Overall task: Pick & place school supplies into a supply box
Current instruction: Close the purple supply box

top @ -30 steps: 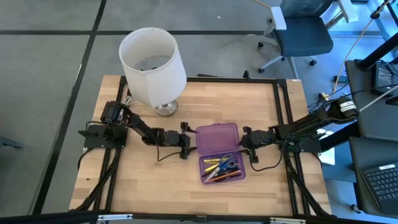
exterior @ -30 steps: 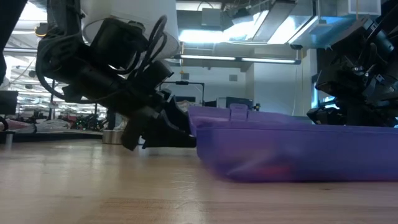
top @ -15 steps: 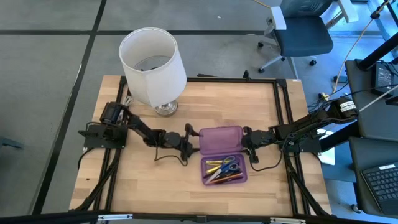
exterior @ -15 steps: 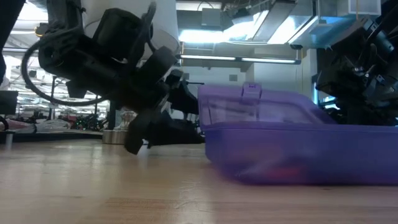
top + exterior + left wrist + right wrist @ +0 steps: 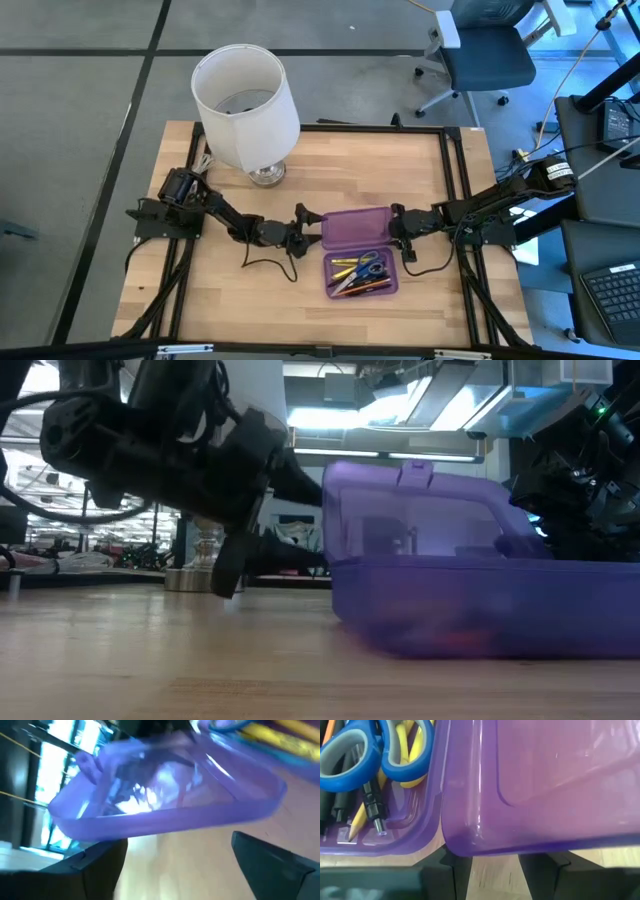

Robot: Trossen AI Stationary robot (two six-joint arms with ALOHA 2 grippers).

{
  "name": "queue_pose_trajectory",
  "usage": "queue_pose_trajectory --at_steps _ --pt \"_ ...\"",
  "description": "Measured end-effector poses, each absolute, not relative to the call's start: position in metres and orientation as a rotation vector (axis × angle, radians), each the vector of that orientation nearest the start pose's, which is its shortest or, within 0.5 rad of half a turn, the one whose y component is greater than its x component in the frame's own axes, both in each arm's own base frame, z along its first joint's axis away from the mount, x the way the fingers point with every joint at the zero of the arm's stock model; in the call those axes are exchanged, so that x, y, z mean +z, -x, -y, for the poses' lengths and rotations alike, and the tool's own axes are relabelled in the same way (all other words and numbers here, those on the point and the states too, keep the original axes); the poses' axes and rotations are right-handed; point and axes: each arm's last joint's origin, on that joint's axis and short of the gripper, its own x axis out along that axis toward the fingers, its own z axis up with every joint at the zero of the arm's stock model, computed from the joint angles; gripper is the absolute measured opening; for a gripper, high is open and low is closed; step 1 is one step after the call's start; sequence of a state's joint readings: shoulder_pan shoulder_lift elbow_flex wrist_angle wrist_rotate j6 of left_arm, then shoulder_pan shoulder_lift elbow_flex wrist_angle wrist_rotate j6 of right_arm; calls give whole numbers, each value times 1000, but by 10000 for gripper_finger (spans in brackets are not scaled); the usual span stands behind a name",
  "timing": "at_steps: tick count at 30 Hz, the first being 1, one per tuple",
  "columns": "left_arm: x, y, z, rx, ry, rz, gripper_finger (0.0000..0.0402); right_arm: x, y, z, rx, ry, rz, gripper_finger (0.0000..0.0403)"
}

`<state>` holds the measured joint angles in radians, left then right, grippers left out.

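The supply box, a translucent purple case, lies mid-table. Its base (image 5: 360,272) rests flat and holds the blue-handled scissors (image 5: 370,750) and several yellow, black and orange pens (image 5: 350,278). Its lid (image 5: 355,225) stands tilted up on the hinge at the base's far side. My left gripper (image 5: 305,225) is open at the lid's left end, rolled so that one finger stands above the other in the low view. My right gripper (image 5: 397,230) is open at the box's right end, its fingers (image 5: 455,870) low under the lid's corner; I cannot tell whether they touch. My left gripper comes level from the table's left, with the left short end of the lid (image 5: 90,835) across its open fingers. One finger (image 5: 295,472) lies against that end near the lid's raised edge. The lid is propped up tilted, its hinge side on the base. The exact spot of touch is hidden.
A white lampshade (image 5: 245,100) on a metal foot (image 5: 265,175) stands at the far left of the table. Bare wood lies near the front edge and at the far right. A cable (image 5: 268,262) trails below the left wrist.
My left gripper has rolled about its own line and shifted a little toward the box. The lid, which lay flat open on the table behind the base, has swung up on its hinge and now stands tilted. The base stays down.
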<state>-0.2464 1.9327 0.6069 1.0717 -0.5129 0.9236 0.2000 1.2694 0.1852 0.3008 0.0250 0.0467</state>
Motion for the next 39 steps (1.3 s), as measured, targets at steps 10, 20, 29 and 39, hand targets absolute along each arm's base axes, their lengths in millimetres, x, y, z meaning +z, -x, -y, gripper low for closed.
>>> queue_pose_trajectory --at_steps 10,20,29,39 --pt "108 -316 68 120 -998 -290 351 101 -175 -36 186 32 -766 154" --pt "108 -316 68 118 -998 -289 351 114 -185 -51 294 121 -714 154" --pt "108 -316 68 117 -998 -289 351 123 -191 -59 238 186 -808 154" --pt "108 -316 68 116 -998 -287 351 136 -194 -64 125 267 -915 154"
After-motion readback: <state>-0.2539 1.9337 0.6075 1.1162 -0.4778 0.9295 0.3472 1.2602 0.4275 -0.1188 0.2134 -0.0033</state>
